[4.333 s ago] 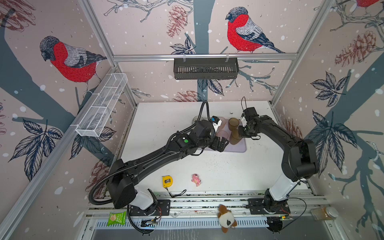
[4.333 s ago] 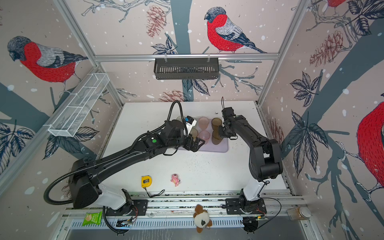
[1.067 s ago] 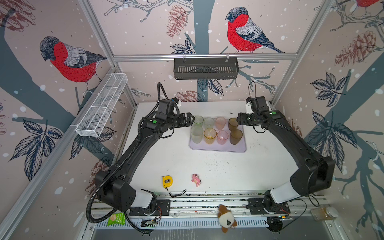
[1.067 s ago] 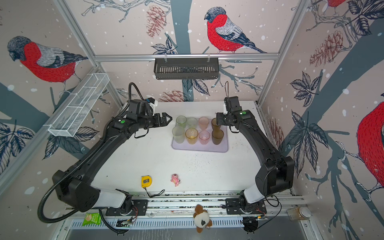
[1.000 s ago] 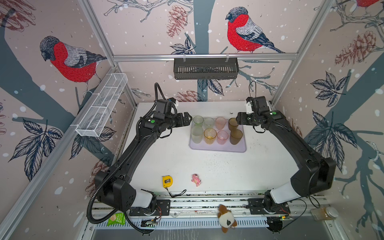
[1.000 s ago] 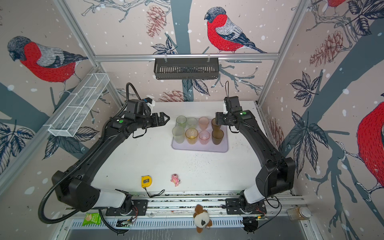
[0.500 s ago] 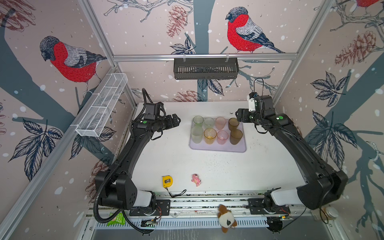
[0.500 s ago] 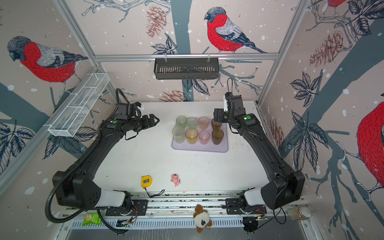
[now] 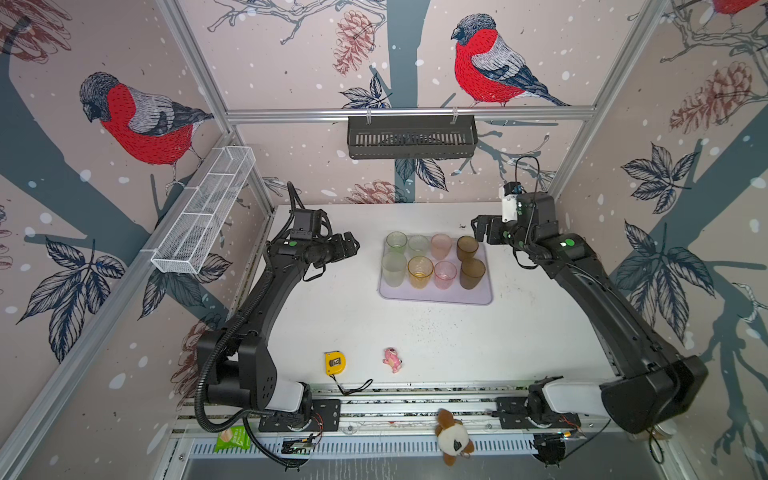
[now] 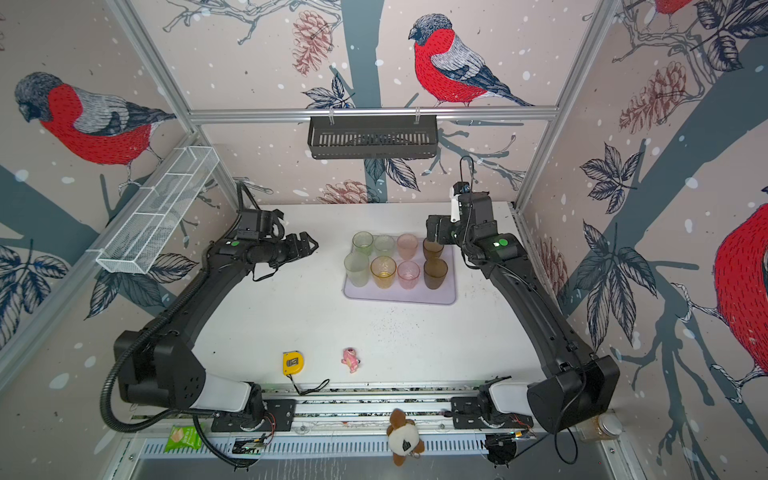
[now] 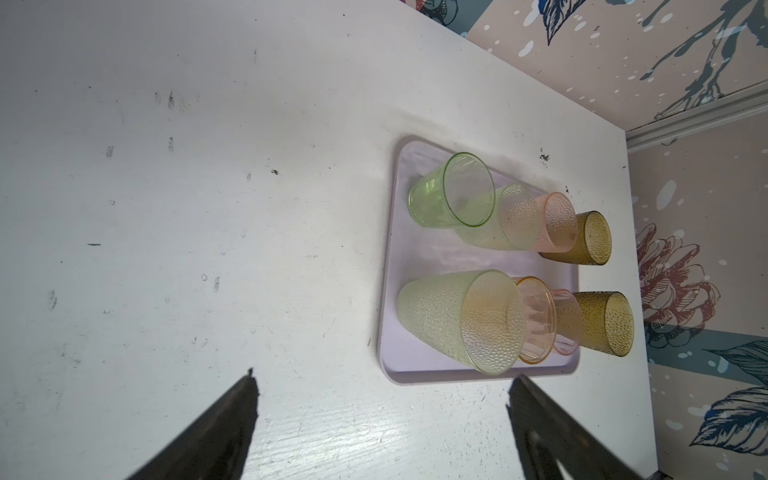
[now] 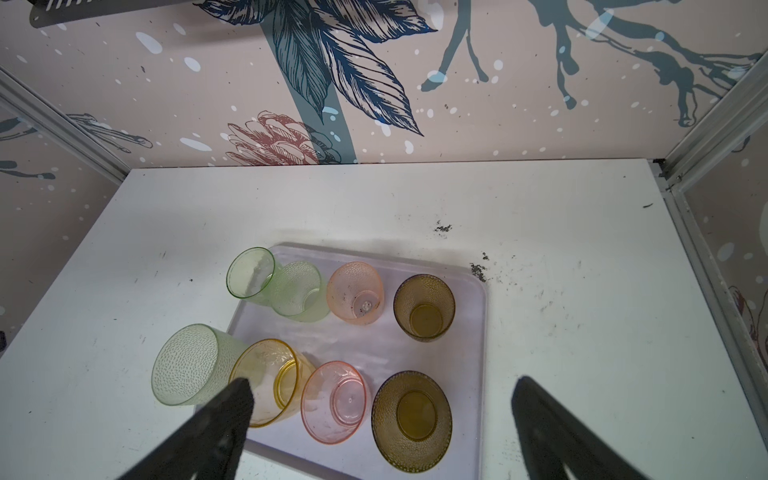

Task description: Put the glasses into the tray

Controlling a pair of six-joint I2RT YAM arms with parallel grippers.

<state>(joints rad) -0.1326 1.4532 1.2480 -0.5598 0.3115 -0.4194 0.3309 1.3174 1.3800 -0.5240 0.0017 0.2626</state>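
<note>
Several glasses stand upright in two rows on the lavender tray at the back middle of the table. The back row runs from green to dark brown. The front row runs from frosted whitish-green through amber to dark brown. My left gripper hovers open to the left of the tray, empty. My right gripper hangs open above the tray's right back corner, holding nothing.
A yellow tape measure and a small pink toy lie near the front edge. A black slotted basket hangs on the back wall, a white wire basket on the left wall. A plush toy sits on the front rail.
Both arms have drawn away from the tray, the left one leftward, the right one up. The right jaws have spread wider. The glasses have not moved.
</note>
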